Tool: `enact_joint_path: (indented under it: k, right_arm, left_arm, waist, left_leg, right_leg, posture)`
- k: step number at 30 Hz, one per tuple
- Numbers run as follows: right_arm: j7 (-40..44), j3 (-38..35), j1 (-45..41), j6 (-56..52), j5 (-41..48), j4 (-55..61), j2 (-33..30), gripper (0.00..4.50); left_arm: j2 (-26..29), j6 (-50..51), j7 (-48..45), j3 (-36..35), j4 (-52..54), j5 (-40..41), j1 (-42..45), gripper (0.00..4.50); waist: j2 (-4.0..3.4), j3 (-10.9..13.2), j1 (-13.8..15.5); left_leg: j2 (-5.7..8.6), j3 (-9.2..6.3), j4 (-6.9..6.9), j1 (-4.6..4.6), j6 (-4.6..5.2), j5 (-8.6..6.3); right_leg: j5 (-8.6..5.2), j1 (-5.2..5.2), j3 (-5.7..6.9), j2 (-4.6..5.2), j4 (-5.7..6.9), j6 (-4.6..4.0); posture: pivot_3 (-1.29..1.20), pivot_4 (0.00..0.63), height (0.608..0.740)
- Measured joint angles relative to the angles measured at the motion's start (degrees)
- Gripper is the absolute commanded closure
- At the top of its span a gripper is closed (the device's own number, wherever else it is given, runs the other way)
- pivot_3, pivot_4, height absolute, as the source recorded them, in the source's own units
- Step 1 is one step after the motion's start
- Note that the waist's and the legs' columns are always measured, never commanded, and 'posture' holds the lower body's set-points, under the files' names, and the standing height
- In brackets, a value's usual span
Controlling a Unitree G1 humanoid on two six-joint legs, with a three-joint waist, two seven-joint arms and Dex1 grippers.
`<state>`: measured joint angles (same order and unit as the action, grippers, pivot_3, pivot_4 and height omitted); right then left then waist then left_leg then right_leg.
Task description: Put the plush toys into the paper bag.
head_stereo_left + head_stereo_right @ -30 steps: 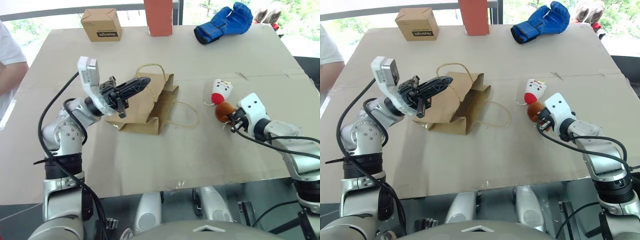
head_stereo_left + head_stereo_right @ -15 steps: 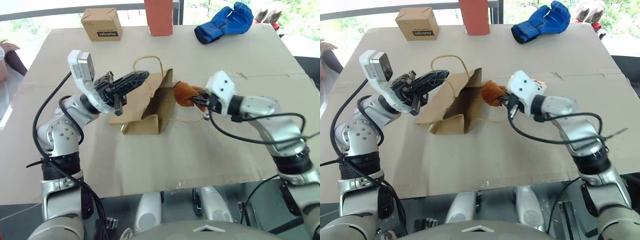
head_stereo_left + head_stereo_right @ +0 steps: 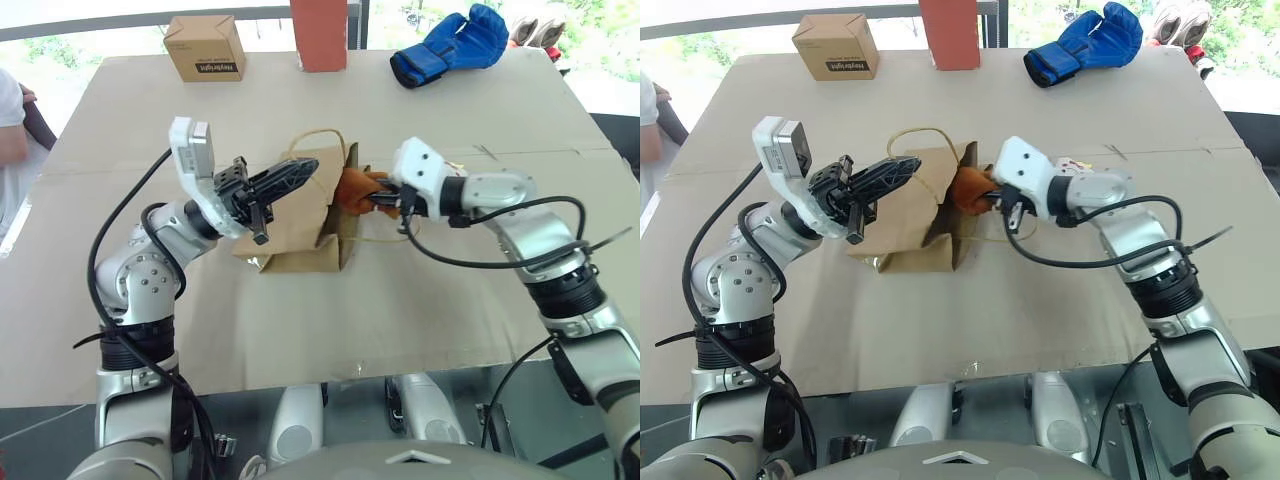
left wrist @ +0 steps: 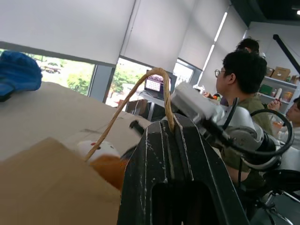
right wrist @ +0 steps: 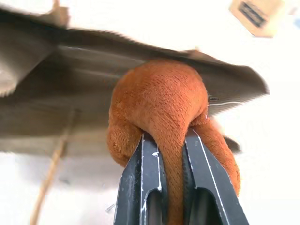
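from the head views, the brown paper bag (image 3: 300, 215) lies on the cardboard-covered table (image 3: 330, 320) with its mouth turned toward the robot's right. the left gripper (image 3: 300, 172) has its black fingers pinched together on one twisted cord handle (image 3: 322, 135), lifting the bag's upper edge. the right gripper (image 3: 385, 198) is clamped on the fuzzy orange-brown plush toy (image 3: 355, 190), which sits right at the bag's mouth, touching its edge. the white cone-shaped plush toy (image 3: 1072, 163) peeks out just behind the right arm (mostly hidden). at the far edge sit a small cardboard box (image 3: 203, 48), a red-orange block (image 3: 318, 32) and a blue boxing glove (image 3: 448, 45). a person's arm (image 3: 12, 130) shows at the robot's left.

left wrist view: the cord loop (image 4: 136, 93) runs over the closed fingers, with the orange toy (image 4: 108, 169) and white toy (image 4: 96, 148) beyond the bag's edge; people sit in the background.

right wrist view: the fingers (image 5: 145, 187) squeeze a fold of the orange toy (image 5: 159, 108) against the open bag mouth (image 5: 70, 84).
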<state>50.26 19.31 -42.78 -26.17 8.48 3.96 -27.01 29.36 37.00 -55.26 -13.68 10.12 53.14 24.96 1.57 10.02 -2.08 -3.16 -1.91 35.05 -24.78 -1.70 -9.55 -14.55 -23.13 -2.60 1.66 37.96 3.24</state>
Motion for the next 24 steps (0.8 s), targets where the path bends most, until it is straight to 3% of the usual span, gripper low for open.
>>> enact_joint_path:
  k: [3, 7, 10, 12, 16, 24]
  right_arm:
    - [0.9, 3.3, -0.1, 0.5, -0.6, -0.5, 4.6, 4.47]
    - [0.6, 9.0, -3.5, 8.0, -4.5, -11.7, 13.4, 4.47]
    - [0.9, 9.0, -6.9, 15.4, -5.4, -24.0, 18.5, 3.55]
    - [2.0, 7.2, -7.7, 19.1, -4.8, -29.9, 20.4, 2.48]
    - [0.4, 4.3, -6.5, 22.4, -5.8, -29.2, 17.7, 0.65]
    - [0.6, -5.8, 6.9, 7.5, -0.9, -1.3, 3.5, 0.65]
  left_arm:
    - [-1.6, -0.2, 0.3, 0.9, 0.6, 0.0, 0.2, 4.50]
    - [-3.3, -0.2, 0.8, 2.0, 0.6, 0.0, 1.3, 4.50]
    - [-3.6, -0.9, 0.7, 1.8, 0.6, 0.0, 1.1, 4.50]
    - [-3.6, -1.1, 0.4, 2.1, 0.7, 0.0, 0.1, 4.50]
    - [-3.2, -1.6, 0.6, 1.3, 0.7, -0.1, -1.9, 4.50]
    - [-2.4, -6.2, 4.6, -4.3, 0.5, -1.3, -4.8, 4.50]
  waist:
    - [-0.01, 0.0, -0.5]
    - [-0.01, 0.0, -0.4]
    - [0.01, 0.0, 0.0]
    - [0.01, 0.0, 0.2]
    - [0.00, 0.0, 0.3]
    - [-0.03, 0.0, 0.0]
  left_leg:
    - [-0.07, -0.01, -0.03, 0.05, 0.00, 0.00]
    - [-0.09, -0.04, -0.01, 0.02, -0.01, 0.00]
    - [-0.05, -0.03, 0.02, -0.01, -0.01, 0.00]
    - [-0.02, -0.04, 0.02, -0.02, -0.01, 0.00]
    - [-0.02, -0.05, 0.02, 0.00, -0.01, 0.00]
    - [-0.03, -0.04, -0.02, 0.05, -0.01, 0.00]
  right_leg:
    - [0.00, -0.01, -0.03, -0.10, 0.04, 0.00]
    - [0.01, -0.01, -0.02, -0.15, 0.03, 0.01]
    - [0.02, 0.02, -0.02, -0.10, 0.00, 0.00]
    - [0.02, 0.06, -0.02, -0.07, -0.04, 0.00]
    - [0.02, 0.05, -0.01, -0.06, 0.00, -0.01]
    - [0.00, 0.04, -0.03, -0.07, 0.02, -0.01]
  posture:
    - [0.00, 0.150, 0.740]
    - [0.00, 0.150, 0.740]
    - [0.00, 0.150, 0.740]
    - [0.00, 0.150, 0.740]
    - [0.00, 0.150, 0.740]
    - [0.00, 0.150, 0.740]
